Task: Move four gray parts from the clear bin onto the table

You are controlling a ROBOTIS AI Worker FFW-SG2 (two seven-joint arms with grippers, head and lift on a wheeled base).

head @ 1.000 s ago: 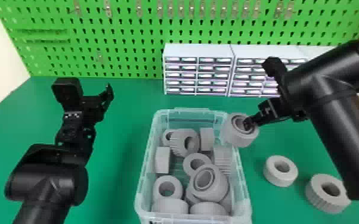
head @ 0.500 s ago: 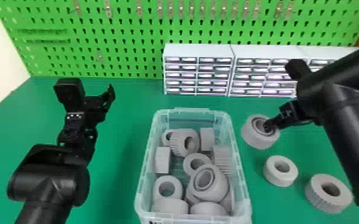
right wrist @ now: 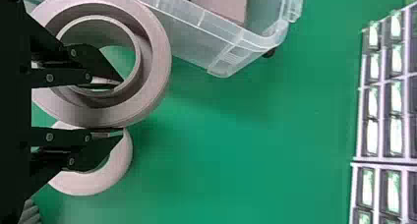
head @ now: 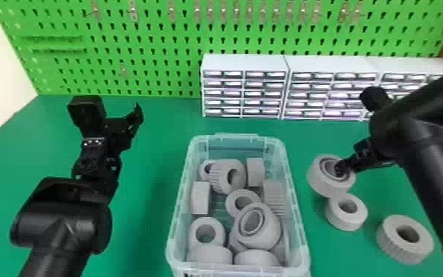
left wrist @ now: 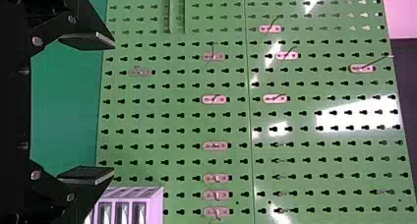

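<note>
as 2 gray rings lie out, a 3rd is in the right gripper

while the small ring point(head: 346, 221) and the ribbed ring point(head: 392, 245) lie on the bench point(head: 140, 239), the right gripper point(right wrist: 121, 106) is clenched on the wall of the thick ring point(head: 320, 184), 1 finger inside the hole and the other outside. that ring is clear of the bin point(head: 301, 228), just beside the small ring; i cannot tell whether it touches the bench or the small ring. more gray parts point(head: 211, 230) sit heaped in the bin. the left gripper point(left wrist: 105, 106), its fingers spread and nothing between them, is over the bench's left side.

i'd call this the placing step for part 3 of 4. the next move wants the ring set flat and the fingers eased apart, without nudging the small ring. then 1 more part needs fetching.
</note>
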